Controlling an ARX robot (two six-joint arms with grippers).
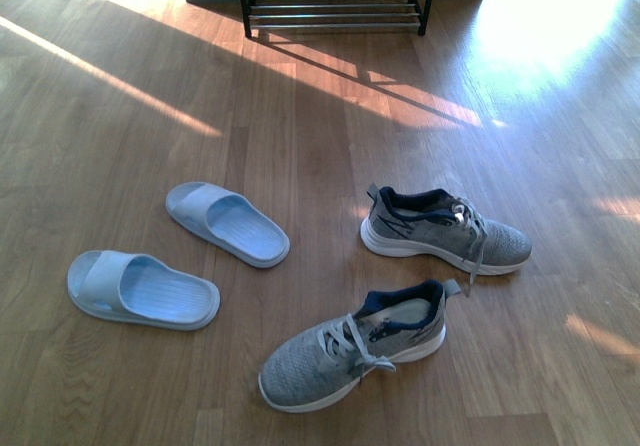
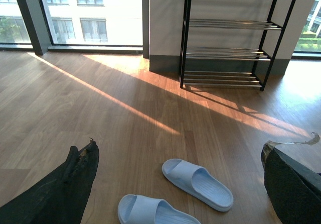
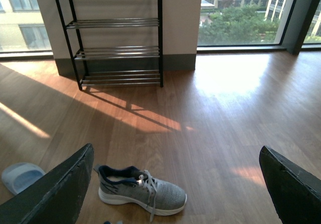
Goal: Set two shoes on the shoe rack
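Wooden floor (image 1: pixel 300 136), plank-laid and crossed by bands of sunlight, carries all four shoes. The shoe rack (image 1: pixel 335 6), with black side frames and chrome bars, stands at the floor's far edge against the wall (image 2: pixel 165 23). The front view shows only its lowest tier; the wrist views show four tiers.

Two pale blue slides lie on the robot's left, well apart from the rack. The farther slide (image 1: pixel 228 223) and the nearer slide (image 1: pixel 143 289) sit near each other without touching.

Two grey knit sneakers with white soles and navy lining lie on the robot's right. The farther sneaker (image 1: pixel 445 229) is upright with its toe to the right. The nearer sneaker (image 1: pixel 352 346) is upright with its toe toward the slides' side. The two are close but apart.

The left pincer (image 2: pixel 179 146) is released, its dark fingers (image 2: pixel 60 189) spread wide above the slides and grasping nothing. The right pincer (image 3: pixel 176 148) is likewise released and empty, spread above the farther sneaker. Neither arm shows in the front view.
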